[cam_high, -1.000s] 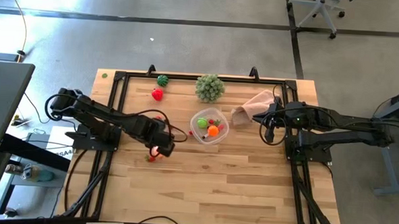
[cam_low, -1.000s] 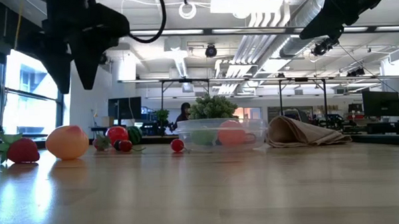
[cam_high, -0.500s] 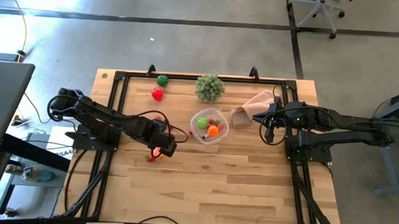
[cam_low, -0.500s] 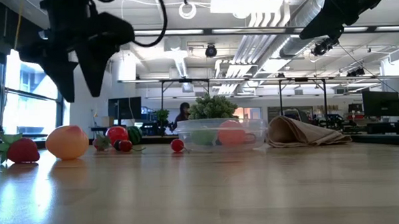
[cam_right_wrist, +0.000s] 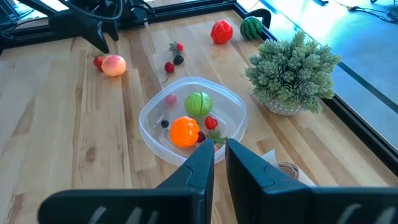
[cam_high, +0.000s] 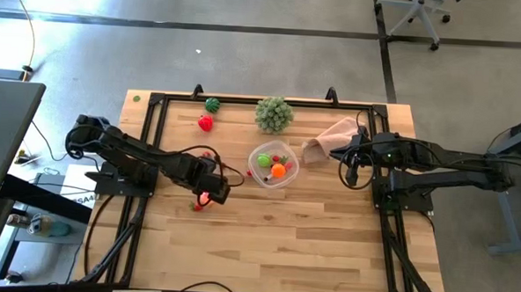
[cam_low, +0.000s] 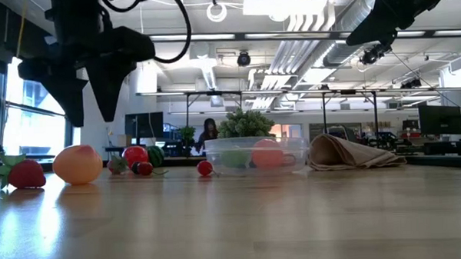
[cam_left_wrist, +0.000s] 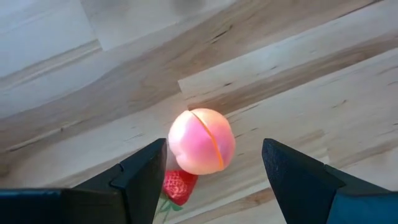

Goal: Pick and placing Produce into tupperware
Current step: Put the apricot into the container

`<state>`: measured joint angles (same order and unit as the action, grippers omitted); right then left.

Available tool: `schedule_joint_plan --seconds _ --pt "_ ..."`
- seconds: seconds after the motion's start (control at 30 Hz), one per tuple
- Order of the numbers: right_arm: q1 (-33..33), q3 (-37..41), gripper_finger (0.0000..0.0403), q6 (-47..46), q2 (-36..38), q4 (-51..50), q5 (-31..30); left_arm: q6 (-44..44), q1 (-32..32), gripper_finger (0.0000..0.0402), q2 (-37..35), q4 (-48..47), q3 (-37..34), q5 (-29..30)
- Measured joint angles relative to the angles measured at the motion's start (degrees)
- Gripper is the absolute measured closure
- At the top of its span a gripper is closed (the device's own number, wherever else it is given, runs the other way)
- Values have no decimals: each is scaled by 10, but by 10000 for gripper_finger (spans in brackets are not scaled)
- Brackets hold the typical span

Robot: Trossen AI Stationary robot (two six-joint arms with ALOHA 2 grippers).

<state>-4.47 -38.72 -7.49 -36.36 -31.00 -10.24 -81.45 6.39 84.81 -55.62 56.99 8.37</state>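
A pink-orange toy peach [cam_left_wrist: 201,140] lies on the wooden table with a red strawberry [cam_left_wrist: 179,186] against it. My left gripper [cam_low: 91,111] hangs open right above the peach [cam_low: 78,164], fingers pointing down, one on each side and well clear of it. The clear round tupperware [cam_high: 273,166] stands mid-table and holds a green piece, an orange piece and small red ones [cam_right_wrist: 186,130]. My right gripper [cam_right_wrist: 219,155] is shut and empty, raised over the table's right side beside the pink cloth [cam_high: 329,138].
A red fruit [cam_high: 206,122] and a dark green one [cam_high: 212,105] lie at the far left, and small red berries [cam_right_wrist: 171,62] lie between them and the tupperware. The pale green leafy ball [cam_high: 273,114] stands at the far edge. The near half of the table is bare wood.
My left gripper has sunk a little toward the peach, staying open. The peach, the strawberry and the right arm have kept still.
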Motion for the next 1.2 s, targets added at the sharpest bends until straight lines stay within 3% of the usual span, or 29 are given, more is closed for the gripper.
schedule_joint_plan --seconds 0.23,1.2 --pt "0 0 373 0 0 0 1 -13 0 149 44 1 0 -36" --pt "0 0 373 0 0 0 1 -14 0 149 104 54 -15 -69"
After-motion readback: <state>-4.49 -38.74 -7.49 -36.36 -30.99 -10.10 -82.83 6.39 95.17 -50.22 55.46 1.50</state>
